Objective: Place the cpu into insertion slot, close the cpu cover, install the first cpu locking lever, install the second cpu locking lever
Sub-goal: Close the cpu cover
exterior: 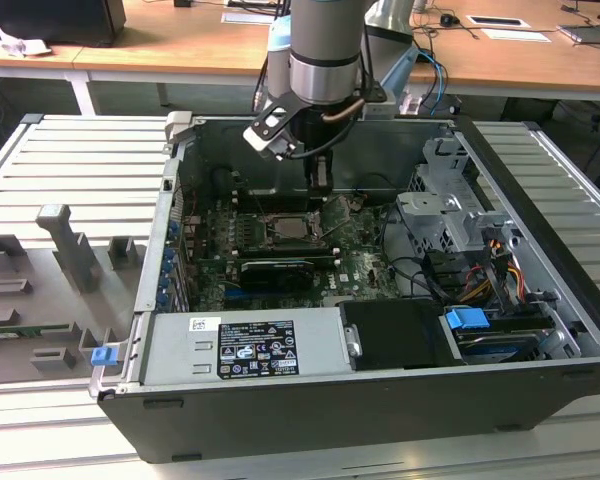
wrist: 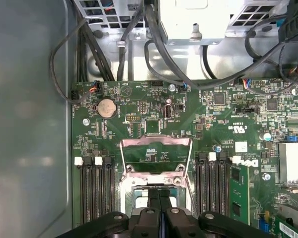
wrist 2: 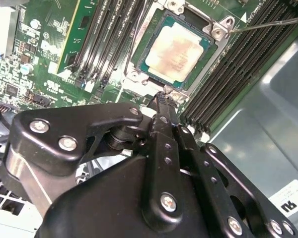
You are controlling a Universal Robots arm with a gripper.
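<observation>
Just beside the tool (wrist 2: 165, 92), cpu (wrist 2: 178, 49) seated in insertion slot (wrist 2: 144, 35)

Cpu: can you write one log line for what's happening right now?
cpu: in insertion slot | cpu cover: open | gripper: shut, tip at slot edge

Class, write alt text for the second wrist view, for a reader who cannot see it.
A pale silver-beige cpu sits in the square insertion slot of a green motherboard, with long black memory slots on either side. The black end effector, shut, reaches in with its tip at a corner of the slot.
</observation>
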